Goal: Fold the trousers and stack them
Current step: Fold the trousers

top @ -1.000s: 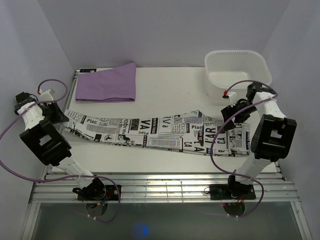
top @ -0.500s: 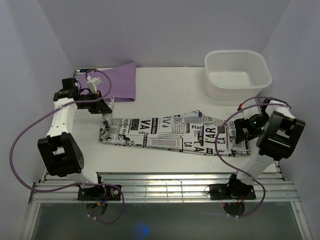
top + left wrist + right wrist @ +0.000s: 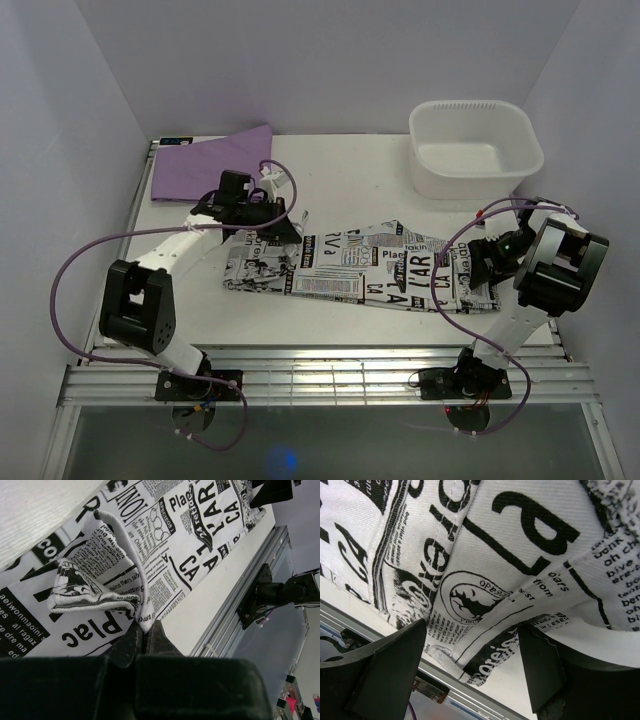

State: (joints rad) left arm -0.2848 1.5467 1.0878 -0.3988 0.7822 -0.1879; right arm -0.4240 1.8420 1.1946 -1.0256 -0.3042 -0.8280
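Since the earlier frame, your left gripper (image 3: 296, 222), pinching the leg hem of the trousers (image 3: 370, 270) lying mid-table (image 3: 350, 180), has swung right, forearm low, while your right gripper (image 3: 478, 262) rests spread on their waist edge.

Left pincer (image 3: 145, 630) pinching trousers (image 3: 200, 535), arm extended inward; right pincer (image 3: 472, 645) spread apart, arm folded.

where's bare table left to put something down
Bare table lies at the back between the purple cloth and the white tub, and in a narrow strip in front of the trousers along the near edge. The middle is crowded: the trousers span it, the left gripper pinching one end, the right gripper over the other.
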